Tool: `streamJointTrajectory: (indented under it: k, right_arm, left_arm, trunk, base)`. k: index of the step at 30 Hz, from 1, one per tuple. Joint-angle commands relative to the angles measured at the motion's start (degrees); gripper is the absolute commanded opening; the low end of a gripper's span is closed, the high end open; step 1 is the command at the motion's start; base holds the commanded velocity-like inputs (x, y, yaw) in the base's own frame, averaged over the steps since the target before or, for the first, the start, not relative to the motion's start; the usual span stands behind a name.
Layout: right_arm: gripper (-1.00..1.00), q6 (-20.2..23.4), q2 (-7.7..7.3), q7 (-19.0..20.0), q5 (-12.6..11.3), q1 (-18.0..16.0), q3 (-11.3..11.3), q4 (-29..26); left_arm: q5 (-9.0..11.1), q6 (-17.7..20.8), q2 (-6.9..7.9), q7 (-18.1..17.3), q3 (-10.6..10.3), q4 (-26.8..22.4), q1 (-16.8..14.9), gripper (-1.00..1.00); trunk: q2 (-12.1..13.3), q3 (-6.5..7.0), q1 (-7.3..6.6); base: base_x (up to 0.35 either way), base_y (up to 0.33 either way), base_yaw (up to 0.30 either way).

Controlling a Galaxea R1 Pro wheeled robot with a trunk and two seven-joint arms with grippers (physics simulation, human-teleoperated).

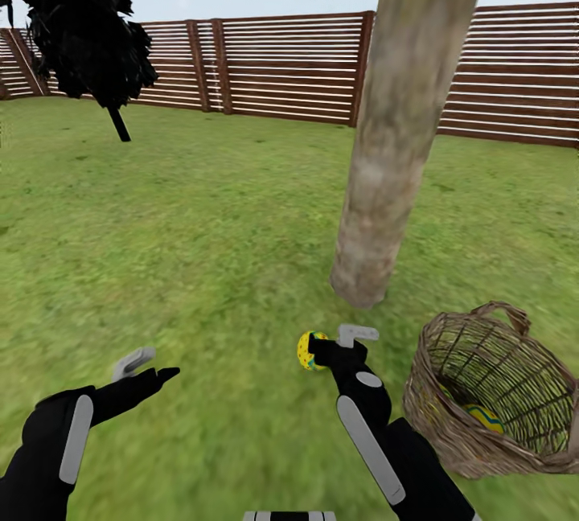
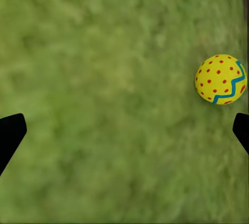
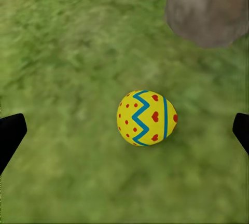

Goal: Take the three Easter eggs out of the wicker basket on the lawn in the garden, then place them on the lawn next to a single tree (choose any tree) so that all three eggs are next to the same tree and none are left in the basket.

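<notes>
A: Where is the egg seen?

B: One Easter egg (image 1: pixel 306 350) is lying on the lawn (image 1: pixel 201 248), near the foot of the tree (image 1: pixel 394 143), whose pale mottled trunk is seen rising out of the grass. In the right wrist view the same egg (image 3: pixel 147 118) is shown resting on the grass between the two dark fingertips, touched by neither, with the base of the trunk (image 3: pixel 207 9) just beyond it.

A: And the right end effector?

B: The right end effector (image 1: pixel 342 344) is held low over the grass just beside the egg, its fingers spread wide apart; nothing is gripped.

A: What about the left one?

B: The left end effector (image 1: pixel 146 371) is held above bare grass, well apart from the tree, with its fingers also spread and nothing between them. In the left wrist view the egg (image 2: pixel 221 79) is seen off to one side on the lawn.

A: Is the basket in sight?

B: The wicker basket (image 1: pixel 450 416) is standing on the lawn near the tree, on the robot's right. Another egg (image 1: pixel 482 416) is glimpsed inside it through the weave. A brown slatted fence (image 1: pixel 281 67) is seen behind, and a dark conifer (image 1: pixel 80 22) at the far left.
</notes>
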Motion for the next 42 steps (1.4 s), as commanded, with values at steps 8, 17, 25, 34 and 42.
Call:
streamJointTrajectory:
  k: [8,17,25,34,42]
  right_arm:
    - [1.0,0.1,0.29,-0.4,-0.5,0.0,0.1,-0.8]
    - [1.0,8.0,0.36,-0.5,-0.5,-1.7,-1.2,-3.9]
    - [1.0,19.6,-0.23,-0.3,-0.9,-20.1,-12.0,12.1]
    - [1.0,28.9,-13.56,21.5,-2.4,-47.6,-13.5,52.5]
    - [1.0,32.1,-20.23,41.1,-2.3,-53.0,13.0,54.5]
  left_arm:
    - [0.1,0.4,-0.01,-0.1,0.0,0.0,0.0,1.0]
    - [0.1,0.4,-0.01,0.0,0.0,0.0,0.0,1.0]
    - [0.1,0.3,-0.01,-0.1,0.1,0.0,0.0,1.0]
    - [0.1,-1.7,0.07,-0.1,0.1,0.1,0.0,1.0]
    - [0.1,-3.6,0.03,-0.2,0.0,0.1,0.0,1.0]
  trunk:
    - [0.1,1.73,-0.21]
    - [0.2,3.73,-0.45]
    - [0.3,4.39,-0.52]
    - [0.3,4.39,-0.52]
    - [0.3,4.39,-0.52]
  base:
    - [0.0,0.0,0.0]
    - [0.0,0.0,0.0]
    - [0.0,0.0,0.0]
    - [0.0,0.0,0.0]
    - [0.0,0.0,0.0]
